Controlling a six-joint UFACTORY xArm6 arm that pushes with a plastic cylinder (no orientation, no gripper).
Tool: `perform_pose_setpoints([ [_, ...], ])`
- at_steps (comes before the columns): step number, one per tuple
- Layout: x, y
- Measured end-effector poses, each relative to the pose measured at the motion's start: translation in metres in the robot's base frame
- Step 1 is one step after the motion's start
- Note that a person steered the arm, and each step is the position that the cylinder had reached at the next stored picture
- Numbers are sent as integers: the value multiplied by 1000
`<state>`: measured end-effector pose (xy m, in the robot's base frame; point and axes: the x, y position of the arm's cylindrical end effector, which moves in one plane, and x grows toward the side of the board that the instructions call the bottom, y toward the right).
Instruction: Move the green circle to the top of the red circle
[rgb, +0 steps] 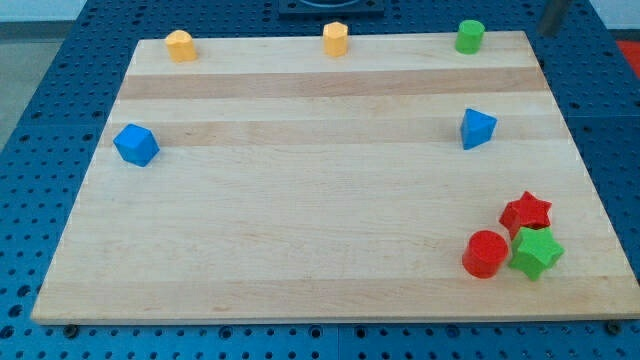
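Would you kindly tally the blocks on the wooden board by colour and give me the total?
Yellow: 2, the yellow heart-like block and the yellow hexagon.
Green: 2, the green circle and the green star.
Blue: 2, the blue block at the view's left and the blue triangle.
Red: 2, the red circle and the red star.
Total: 8 blocks.

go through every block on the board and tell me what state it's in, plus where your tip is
green circle: upright, top edge, alone
red circle: upright, touching green star
red star: against green star
blue blocks: alone
orange blocks: top edge
my tip: visible; lower end of rod, top right
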<state>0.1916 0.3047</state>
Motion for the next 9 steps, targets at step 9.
perform_pose_setpoints([
  [9,59,-287],
])
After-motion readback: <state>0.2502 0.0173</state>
